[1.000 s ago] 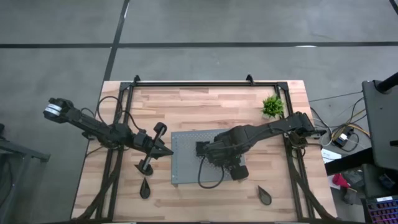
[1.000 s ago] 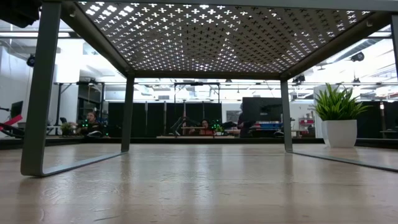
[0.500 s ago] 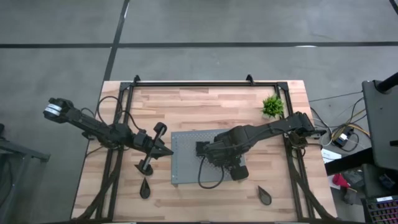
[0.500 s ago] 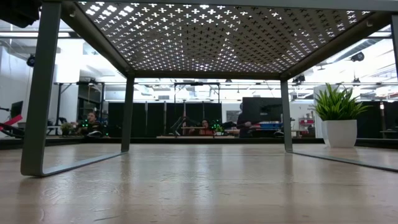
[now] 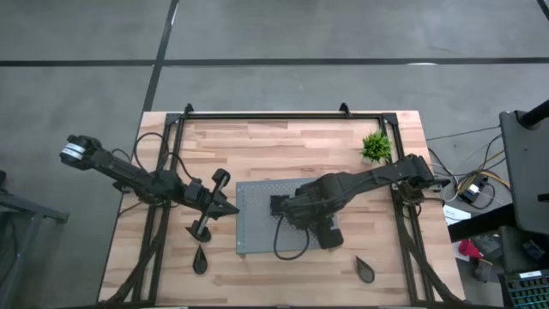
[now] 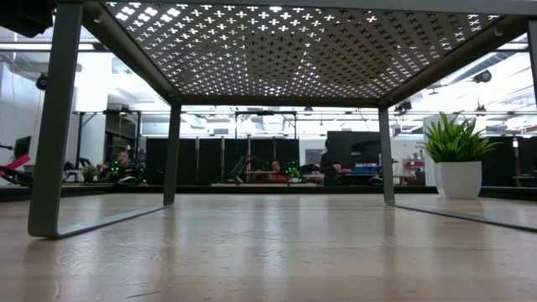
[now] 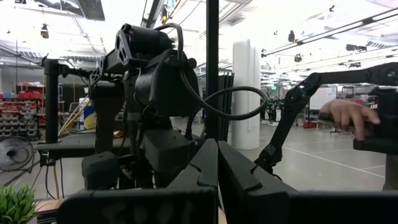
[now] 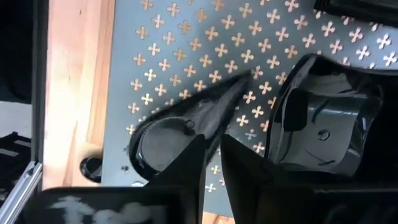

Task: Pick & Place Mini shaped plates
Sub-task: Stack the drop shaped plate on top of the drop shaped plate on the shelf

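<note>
On the left, the left gripper hangs just off the left edge of the grey perforated rectangular board, its fingers pressed together and holding nothing. We judge it is parked there to leave the board to the other arm. Near it, at the front left of the pale wooden table, a small black teardrop plate lies alone and looks not yet collected.

Over the right part of the board, the right gripper points down with a narrow gap between its fingers. They stand at the rim of a second black teardrop dish, which lies flat on the board, so we read this as a plate being set down. Just beside it is a black wavy-edged squarish plate.

A third teardrop plate waits at the front right, and the small green potted plant stands far right.

From above, the right arm covers the dishes on the board. The low camera sees only the board's underside and no plates.
</note>
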`<state>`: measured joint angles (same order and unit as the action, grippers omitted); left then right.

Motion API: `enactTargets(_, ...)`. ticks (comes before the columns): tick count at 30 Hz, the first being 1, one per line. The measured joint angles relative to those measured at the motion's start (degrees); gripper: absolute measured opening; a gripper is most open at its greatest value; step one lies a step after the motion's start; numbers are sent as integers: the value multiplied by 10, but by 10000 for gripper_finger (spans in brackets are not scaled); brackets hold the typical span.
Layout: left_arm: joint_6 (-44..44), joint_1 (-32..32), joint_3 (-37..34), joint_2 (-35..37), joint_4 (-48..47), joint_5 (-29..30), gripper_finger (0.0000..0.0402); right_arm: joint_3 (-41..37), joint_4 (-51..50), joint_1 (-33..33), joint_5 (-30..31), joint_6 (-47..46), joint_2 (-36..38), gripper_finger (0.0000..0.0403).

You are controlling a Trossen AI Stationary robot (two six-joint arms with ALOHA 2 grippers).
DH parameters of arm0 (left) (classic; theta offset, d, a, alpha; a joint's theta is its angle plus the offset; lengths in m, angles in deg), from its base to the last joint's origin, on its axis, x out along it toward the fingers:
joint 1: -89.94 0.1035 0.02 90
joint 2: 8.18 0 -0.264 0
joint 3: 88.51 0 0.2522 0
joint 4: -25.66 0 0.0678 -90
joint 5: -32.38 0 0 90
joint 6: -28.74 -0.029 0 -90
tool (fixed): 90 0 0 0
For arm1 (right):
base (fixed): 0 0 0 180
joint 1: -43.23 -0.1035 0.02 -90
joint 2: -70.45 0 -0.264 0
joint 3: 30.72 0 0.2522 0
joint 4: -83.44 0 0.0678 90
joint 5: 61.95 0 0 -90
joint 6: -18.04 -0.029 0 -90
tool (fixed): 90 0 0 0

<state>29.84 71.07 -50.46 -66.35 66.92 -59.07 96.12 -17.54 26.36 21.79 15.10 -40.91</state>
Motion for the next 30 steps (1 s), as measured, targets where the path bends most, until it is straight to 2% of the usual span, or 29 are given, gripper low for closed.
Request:
enactTargets(14, 0, 0, 0, 0, -2, 0, 3, 0, -28, -24, -2, -116, 58, 50)
enactTargets(22, 0, 0, 0, 0, -4, 0, 3, -12, -21, -90, 5, -235, 83, 50)
enactTargets(30, 3, 0, 0, 0, -4, 0, 3, -74, -20, -181, 30, -340, 91, 50)
